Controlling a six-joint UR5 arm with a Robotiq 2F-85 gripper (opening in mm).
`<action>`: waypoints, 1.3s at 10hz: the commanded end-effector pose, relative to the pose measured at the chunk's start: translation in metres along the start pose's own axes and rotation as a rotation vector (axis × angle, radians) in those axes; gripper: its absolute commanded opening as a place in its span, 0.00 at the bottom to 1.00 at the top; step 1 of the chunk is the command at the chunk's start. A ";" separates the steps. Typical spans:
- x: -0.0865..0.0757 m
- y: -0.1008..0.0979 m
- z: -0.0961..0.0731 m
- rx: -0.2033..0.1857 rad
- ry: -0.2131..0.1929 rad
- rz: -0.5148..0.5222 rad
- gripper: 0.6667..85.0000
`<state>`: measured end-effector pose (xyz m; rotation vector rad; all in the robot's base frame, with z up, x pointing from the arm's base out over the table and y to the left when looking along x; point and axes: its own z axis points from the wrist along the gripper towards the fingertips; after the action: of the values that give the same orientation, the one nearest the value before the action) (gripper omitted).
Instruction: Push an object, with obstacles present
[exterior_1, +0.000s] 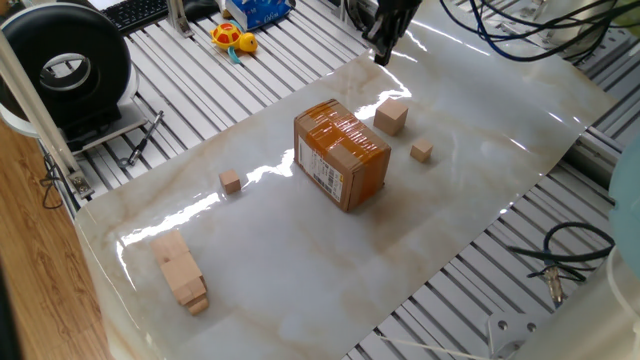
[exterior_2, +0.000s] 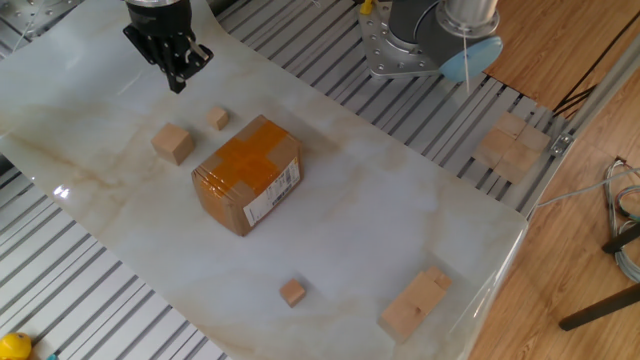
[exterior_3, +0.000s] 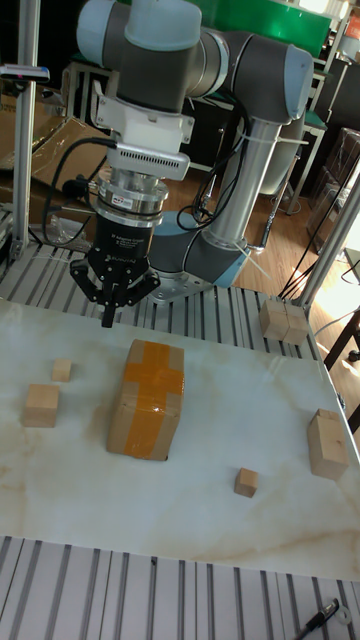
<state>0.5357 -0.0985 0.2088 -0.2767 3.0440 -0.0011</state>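
Light was bright but uneven across the three views. The glossy marbled worktop (exterior_1: 300, 290) threw white streaks of glare in one fixed view, around the taped cardboard box (exterior_1: 342, 153), whose tape also shone. Shadows under the blocks were faint and soft. Focus was sharp throughout, with no visible motion blur.

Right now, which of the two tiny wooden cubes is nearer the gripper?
The tiny cube beside the medium cube, just below the gripper; the other lies past the cardboard box.
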 end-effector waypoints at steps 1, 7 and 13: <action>-0.004 0.011 -0.002 -0.038 -0.012 0.032 0.01; 0.017 -0.039 0.024 -0.015 0.015 -0.014 0.01; 0.035 -0.059 0.043 0.025 0.080 0.052 0.01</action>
<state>0.5216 -0.1549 0.1672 -0.2437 3.1019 -0.0308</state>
